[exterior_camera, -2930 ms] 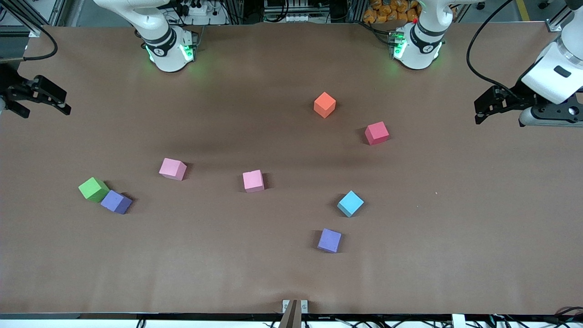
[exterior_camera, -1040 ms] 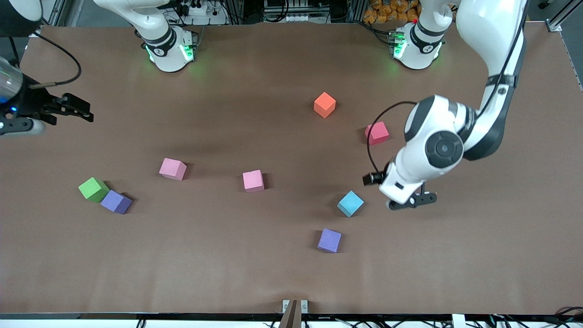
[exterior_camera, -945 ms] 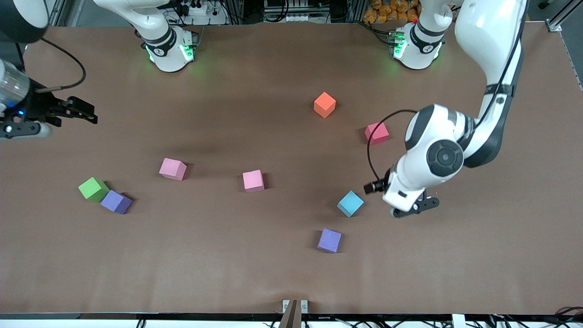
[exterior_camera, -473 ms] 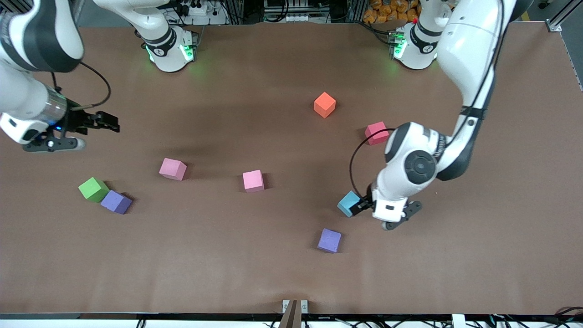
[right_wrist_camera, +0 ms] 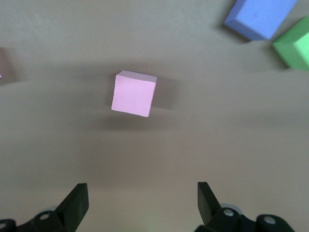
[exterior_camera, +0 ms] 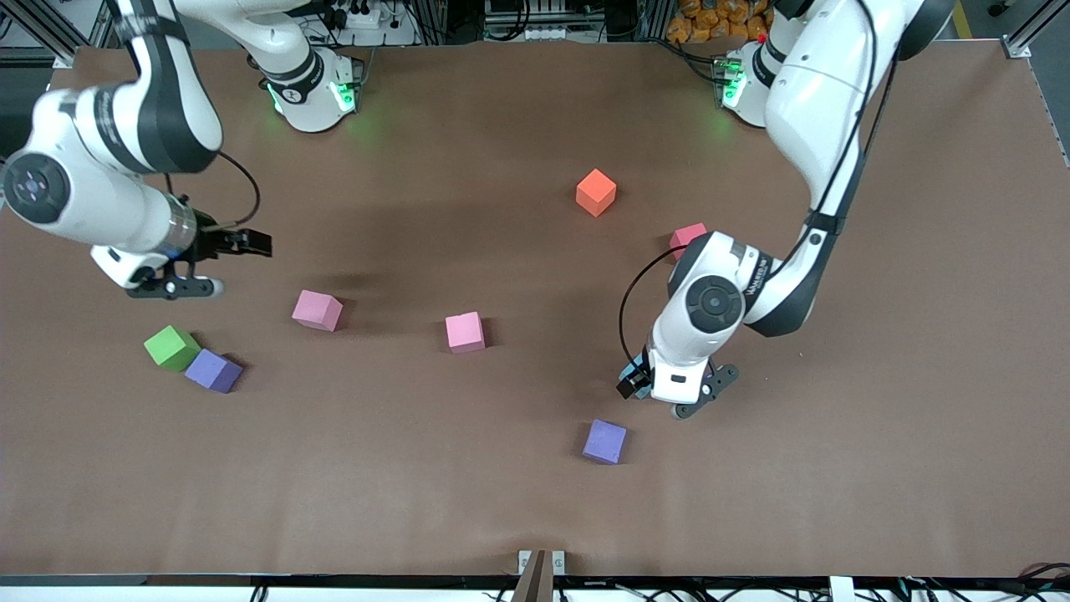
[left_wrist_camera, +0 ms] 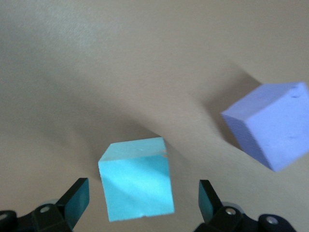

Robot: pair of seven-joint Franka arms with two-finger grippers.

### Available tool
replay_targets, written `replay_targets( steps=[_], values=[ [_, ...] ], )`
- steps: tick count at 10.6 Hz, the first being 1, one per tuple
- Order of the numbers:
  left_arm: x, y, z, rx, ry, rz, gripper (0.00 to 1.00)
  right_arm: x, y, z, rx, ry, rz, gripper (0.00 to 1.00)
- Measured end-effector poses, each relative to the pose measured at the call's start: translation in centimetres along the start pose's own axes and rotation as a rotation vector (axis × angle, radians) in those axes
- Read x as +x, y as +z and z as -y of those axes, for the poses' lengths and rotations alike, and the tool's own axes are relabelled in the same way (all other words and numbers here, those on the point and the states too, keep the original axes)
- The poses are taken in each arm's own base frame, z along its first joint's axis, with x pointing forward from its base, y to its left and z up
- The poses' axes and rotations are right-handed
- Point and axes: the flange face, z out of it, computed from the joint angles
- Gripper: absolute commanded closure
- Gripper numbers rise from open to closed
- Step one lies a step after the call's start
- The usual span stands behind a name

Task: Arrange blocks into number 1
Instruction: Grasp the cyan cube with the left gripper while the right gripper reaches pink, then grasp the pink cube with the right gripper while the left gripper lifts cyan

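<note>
The left gripper hangs over the small sky-blue foam cube, fingers spread wide either side of it. The right gripper, also spread wide, hovers near a light pink foam cube toward the right arm's end of the table.

Brown matte table; cables, metal framing along edges.

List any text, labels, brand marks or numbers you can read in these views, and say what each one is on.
Lettering on the left arm's dark wrist band: there, but too small to read.
Blocks, including the sky blue block, purple block and light pink block: plain faces, no marks.
Brown table: no text or signs.
Left gripper and right gripper: no readable marks.
</note>
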Motion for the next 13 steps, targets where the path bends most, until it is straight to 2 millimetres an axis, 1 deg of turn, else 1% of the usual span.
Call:
replay_targets(
  steps=[2, 6, 8, 10, 11, 12, 13],
  values=[
    [-0.9, 1.2, -0.2, 0.019, -0.010, -0.009, 0.00, 1.5, 2.9, -0.4, 0.007, 0.031, 0.025, 0.00],
    [-0.8, 2.2, 0.0, 0.033, -0.019, -0.006, 0.00, 4.2, 8.8, -0.7, -0.006, 0.081, 0.043, 0.00],
    [-0.9, 3.2, 0.2, 0.045, -0.026, 0.000, 0.00, 5.1, 10.9, -0.6, 0.010, 0.101, 0.045, 0.00],
    [-1.3, 4.5, 0.3, 0.060, -0.022, 0.008, 0.00, 5.6, 12.3, -0.3, 0.020, 0.109, 0.042, 0.00],
    [-1.7, 5.0, 0.3, 0.069, -0.010, 0.004, 0.68, 5.9, 12.9, 0.1, 0.025, 0.111, 0.040, 0.00],
    [-1.9, 5.4, 0.3, 0.077, 0.004, -0.009, 1.00, 6.1, 13.5, 0.5, 0.026, 0.113, 0.035, 0.00],
    [-2.0, 5.6, 0.2, 0.079, 0.013, -0.021, 1.00, 6.3, 14.0, 0.9, 0.023, 0.113, 0.029, 0.00]
  ],
)
